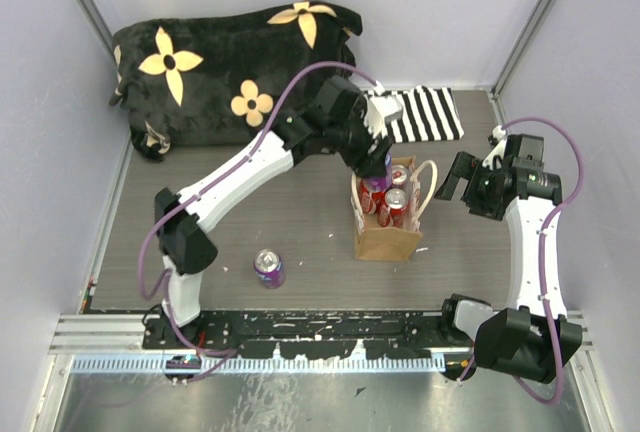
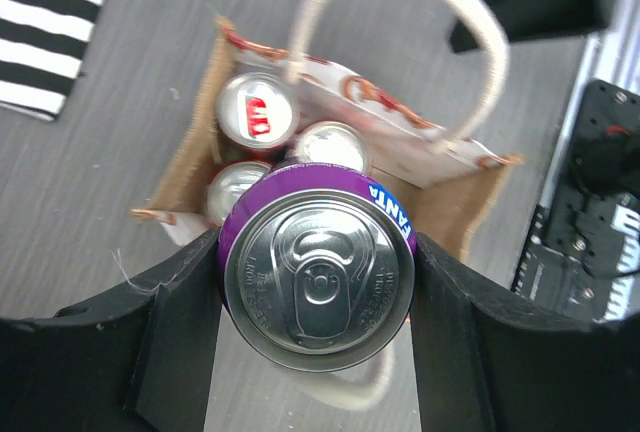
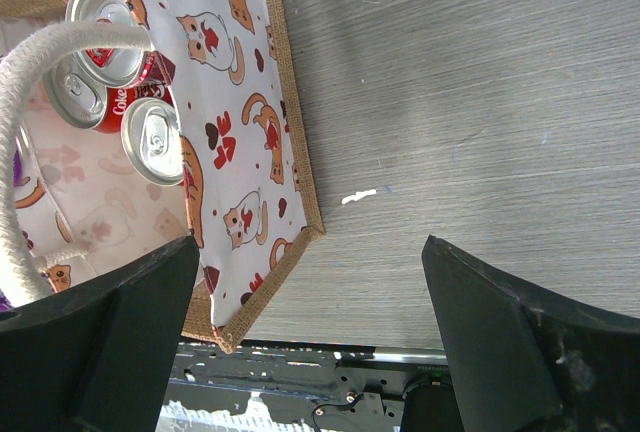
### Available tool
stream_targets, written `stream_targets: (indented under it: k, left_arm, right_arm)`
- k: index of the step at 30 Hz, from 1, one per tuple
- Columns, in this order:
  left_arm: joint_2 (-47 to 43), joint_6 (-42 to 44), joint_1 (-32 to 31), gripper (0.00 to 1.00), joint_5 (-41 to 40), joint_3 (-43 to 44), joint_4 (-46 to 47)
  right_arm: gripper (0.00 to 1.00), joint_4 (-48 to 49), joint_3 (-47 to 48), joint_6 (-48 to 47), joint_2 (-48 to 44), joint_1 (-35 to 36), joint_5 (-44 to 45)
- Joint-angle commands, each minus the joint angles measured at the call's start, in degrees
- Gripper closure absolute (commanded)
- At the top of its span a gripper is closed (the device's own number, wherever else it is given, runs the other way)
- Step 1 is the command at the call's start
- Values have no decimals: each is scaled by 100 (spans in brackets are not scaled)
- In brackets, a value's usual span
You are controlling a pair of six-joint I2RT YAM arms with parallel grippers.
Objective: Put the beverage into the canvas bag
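Purple Fanta can (image 2: 318,287) is hanging over the mouth of the canvas bag (image 1: 386,240) at the frame centre, with the left gripper (image 2: 315,312) clenching its sides. The right gripper (image 3: 310,297) is hovering right of the bag, jaws spread wide.

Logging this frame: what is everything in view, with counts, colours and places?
canvas bag: 1, tan-brown with cream handles, upright mid-table
red cans: 3 visible, red with silver tops, inside the canvas bag
held purple can: 1, purple, above the bag's mouth
loose purple can: 1, purple, standing on the table left of the bag
striped cloth: 1, black and white, back right
plush cushion: 1, black with cream flowers, back left
table: 1, grey wood grain
left end effector: 1, black, shut on the held purple can
right end effector: 1, black, open and empty, right of the bag
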Motion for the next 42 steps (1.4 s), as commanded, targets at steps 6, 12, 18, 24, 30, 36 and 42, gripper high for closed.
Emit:
stream_targets:
  k: [6,12,18,24,30,36,42]
  left_arm:
    - [-878,353,-407,98,90,-919,363]
    - [-856,416,-523,98,-96,-1505,631]
    - [-593,360,-545,99,-243,-1614,825]
    - [-279,277,-566,99,-345,-1618,946]
    - [-80,257,-586,100,-471,-1796,1146]
    - [158,266,-584,100,-574,-1883,1215]
    - [340,242,-586,100,-638,-1939,1333]
  right_arm:
    - [0,168,30,6,-68,-24,-81]
    - [0,177,0,-3,-68,-23,-73]
    - [0,184,-55,-21,-91,-28,-46]
    - [0,186,-92,-42,-90,-23,-3]
    - [0,201,-129,-50,-78,-24,7]
    - [0,221,-162,-50,-43,-27,7]
    - [0,245,-172,-52,-15,-28,7]
